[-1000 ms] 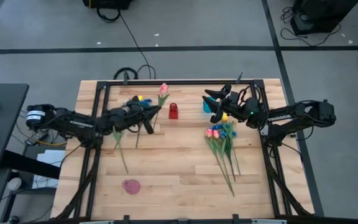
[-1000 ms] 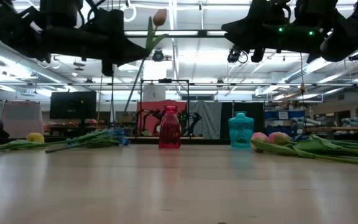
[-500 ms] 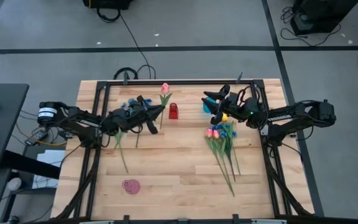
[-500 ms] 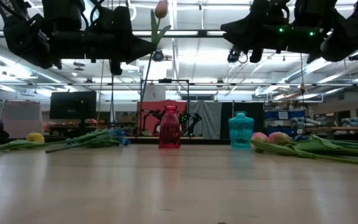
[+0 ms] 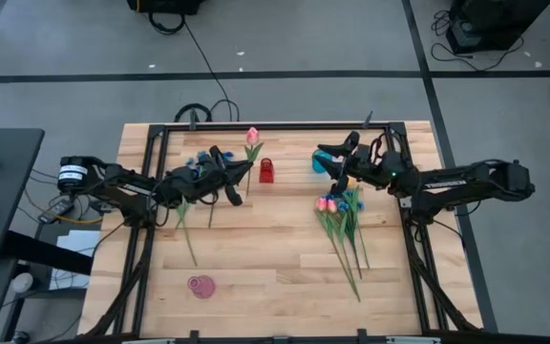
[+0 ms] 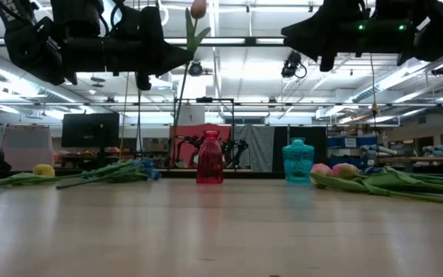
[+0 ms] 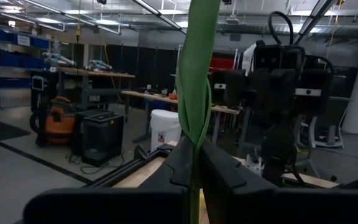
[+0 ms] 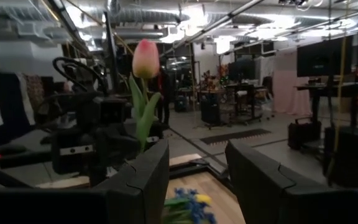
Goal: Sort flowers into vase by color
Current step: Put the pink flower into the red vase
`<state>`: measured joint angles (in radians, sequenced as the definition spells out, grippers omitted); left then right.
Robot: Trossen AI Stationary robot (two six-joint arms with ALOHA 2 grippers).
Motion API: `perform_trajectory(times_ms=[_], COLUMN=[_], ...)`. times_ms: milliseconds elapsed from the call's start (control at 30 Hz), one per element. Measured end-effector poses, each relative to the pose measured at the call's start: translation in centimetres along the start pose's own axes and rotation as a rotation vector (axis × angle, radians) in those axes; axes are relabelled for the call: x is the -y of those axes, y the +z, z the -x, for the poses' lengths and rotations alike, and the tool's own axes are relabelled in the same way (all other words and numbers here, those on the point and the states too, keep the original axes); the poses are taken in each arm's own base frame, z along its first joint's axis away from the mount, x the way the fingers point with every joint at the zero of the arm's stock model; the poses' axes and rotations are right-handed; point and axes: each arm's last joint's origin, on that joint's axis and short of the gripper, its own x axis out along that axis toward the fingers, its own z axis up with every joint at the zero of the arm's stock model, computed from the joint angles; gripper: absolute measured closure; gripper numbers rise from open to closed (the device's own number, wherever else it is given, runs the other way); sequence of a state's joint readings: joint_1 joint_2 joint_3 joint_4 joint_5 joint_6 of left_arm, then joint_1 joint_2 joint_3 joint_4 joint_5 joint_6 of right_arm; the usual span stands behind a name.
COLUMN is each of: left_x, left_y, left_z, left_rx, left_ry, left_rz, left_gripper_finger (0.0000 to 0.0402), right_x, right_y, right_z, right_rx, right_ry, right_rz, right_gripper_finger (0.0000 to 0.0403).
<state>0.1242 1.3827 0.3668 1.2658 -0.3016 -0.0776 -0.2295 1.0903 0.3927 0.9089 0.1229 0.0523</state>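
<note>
Standing nearly upright in the air, a pink tulip point(image 5: 252, 136) is pinched by its stem in the left gripper point(image 5: 246, 168), whose fingers point(image 7: 229, 177) close tight around the green stalk in the left wrist view. The bloom point(image 6: 198, 9) sits above and just left of the red vase point(image 5: 266, 171), which stands near the table's far edge; a teal vase point(image 6: 298, 161) stands to its right. Loose flowers point(image 5: 197, 196) lie flat under the left arm, with a yellow tulip point(image 6: 44, 170) at that side. A second bunch point(image 5: 343, 225) of pink, blue and yellow lies below the right gripper point(image 5: 330, 159), which hovers over the teal vase with jaws spread and empty. A pink vase point(image 5: 200, 285) rests on bare wood near the front. Little writing is readable. The table's point(image 5: 275, 277) front half is mostly open.
</note>
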Motion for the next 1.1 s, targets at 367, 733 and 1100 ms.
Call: perform_trajectory(times_ms=[367, 733, 1100], left_x=[0.5, -0.9, -0.6], left_y=[1.5, 2.0, 3.6], left_z=[0.3, -0.6, -3.3], left_rx=[0.105, 0.135, 0.209], left_ry=[-0.156, -0.087, -0.088], left_rz=[0.008, -0.058, -0.103], left_gripper_finger=[0.0378, 0.0378, 0.0378], right_x=[0.1, 0.1, 0.1], right_y=[-0.4, -0.3, -0.3], right_z=[-0.2, -0.2, -0.2], right_rx=[-0.013, -0.002, 0.000], right_ry=[-0.020, -0.020, -0.020], right_rz=[0.009, 0.005, 0.008], right_gripper_finger=[0.0231, 0.0231, 0.0231])
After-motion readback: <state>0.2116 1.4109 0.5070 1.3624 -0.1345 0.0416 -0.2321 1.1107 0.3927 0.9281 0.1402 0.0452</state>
